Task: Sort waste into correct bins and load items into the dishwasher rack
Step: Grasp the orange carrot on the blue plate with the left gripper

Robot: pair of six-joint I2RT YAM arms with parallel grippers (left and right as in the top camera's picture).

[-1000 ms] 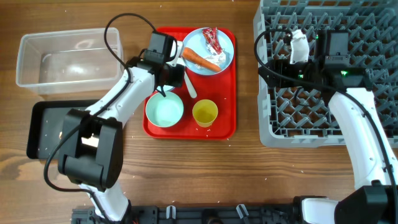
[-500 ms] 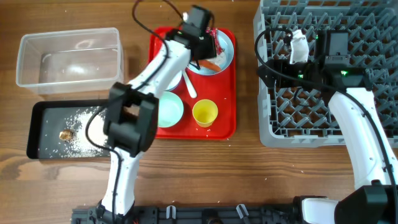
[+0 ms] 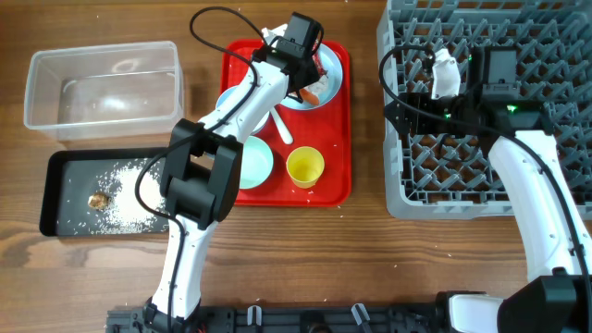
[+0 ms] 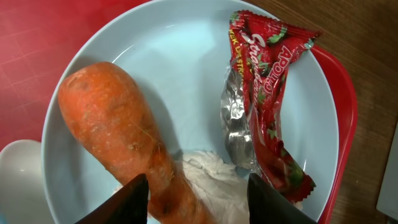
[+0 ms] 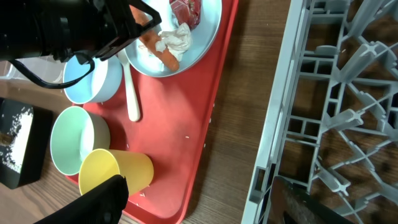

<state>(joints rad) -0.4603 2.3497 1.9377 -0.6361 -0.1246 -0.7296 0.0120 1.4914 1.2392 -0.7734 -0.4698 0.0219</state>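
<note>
Though done with rice point(image 3: 125, 190) in black tray point(image 3: 54, 167), leaves carrot point(image 4: 118, 137), wrapper point(image 4: 264, 93) | rack point(image 3: 444, 176) unloaded | left end effector point(image 4: 196, 188) wide | right end effector point(image 5: 196, 186) wide

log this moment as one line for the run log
phase: waste sorting | left gripper: open, over carrot on plate | right gripper: open, empty, over dishwasher rack | wrapper: on plate

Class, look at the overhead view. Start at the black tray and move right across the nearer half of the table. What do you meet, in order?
black tray → bowl → yellow cup → dishwasher rack
</note>
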